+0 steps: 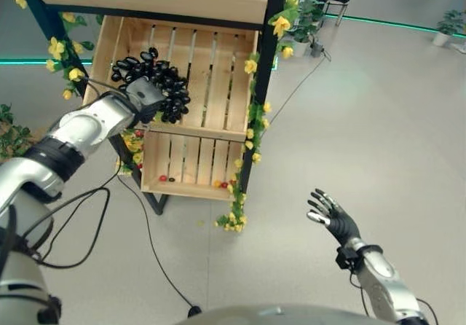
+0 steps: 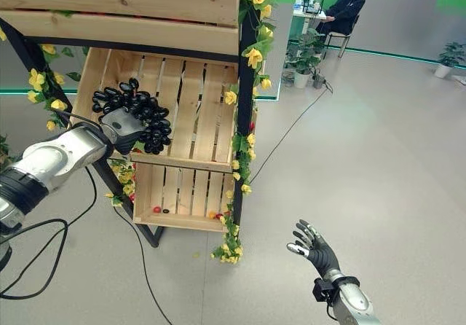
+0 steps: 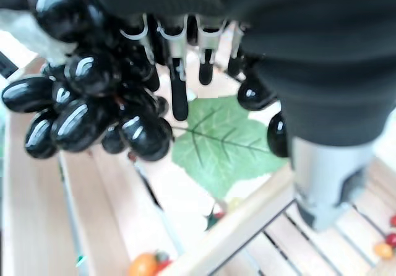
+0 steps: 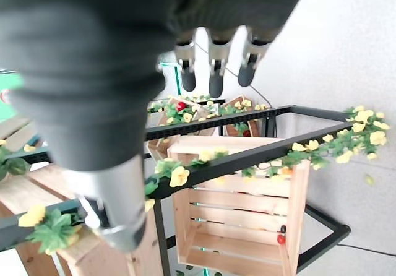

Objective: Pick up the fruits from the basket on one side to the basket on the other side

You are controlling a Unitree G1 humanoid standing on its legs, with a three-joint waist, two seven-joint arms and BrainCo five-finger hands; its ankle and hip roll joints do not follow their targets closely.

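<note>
My left hand point(image 1: 145, 95) holds its fingers point(image 3: 179, 90) spread at the grapes point(image 1: 156, 77) in the crate point(image 1: 218, 70); my right hand point(image 1: 331, 216) hangs spread.

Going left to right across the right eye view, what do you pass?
Left hand → bunch of black grapes → flower garland on the rack post → right hand.

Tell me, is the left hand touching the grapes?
Touching. The left wrist view shows the left hand's fingers spread among the grapes, berries pressed against them; the eye views show the hand at the bunch in the crate.
</note>
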